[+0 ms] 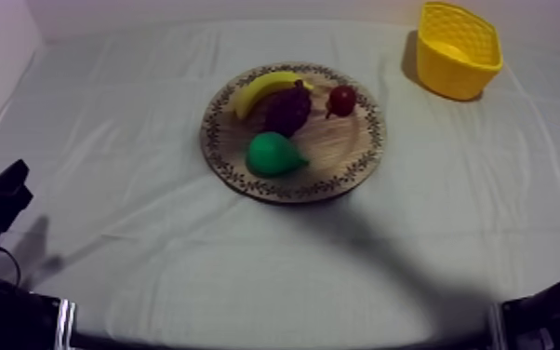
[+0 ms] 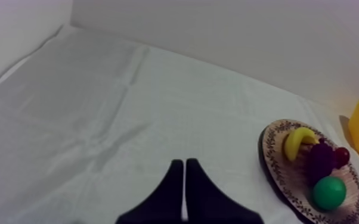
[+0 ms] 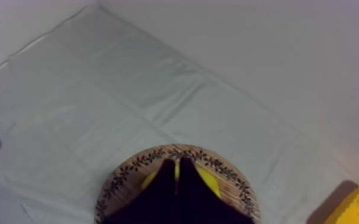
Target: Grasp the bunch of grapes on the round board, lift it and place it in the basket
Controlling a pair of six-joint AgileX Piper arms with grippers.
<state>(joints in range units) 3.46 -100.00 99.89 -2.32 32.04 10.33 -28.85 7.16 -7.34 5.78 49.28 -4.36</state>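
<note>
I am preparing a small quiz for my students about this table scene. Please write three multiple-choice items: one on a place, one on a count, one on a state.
1. Where does the yellow basket stand?
A) in the middle
B) at the far right, apart from the wooden board
C) at the near left edge

2. How many fruits lie on the board?
A) two
B) three
C) four

3. What is the state of the left gripper?
A) open
B) shut on a fruit
C) shut on nothing

Key:
1 B: bare cloth lies between basket and board.
2 C: banana, bunch of grapes, small red fruit, pear.
3 C: its fingers lie together as a narrow wedge.
</note>
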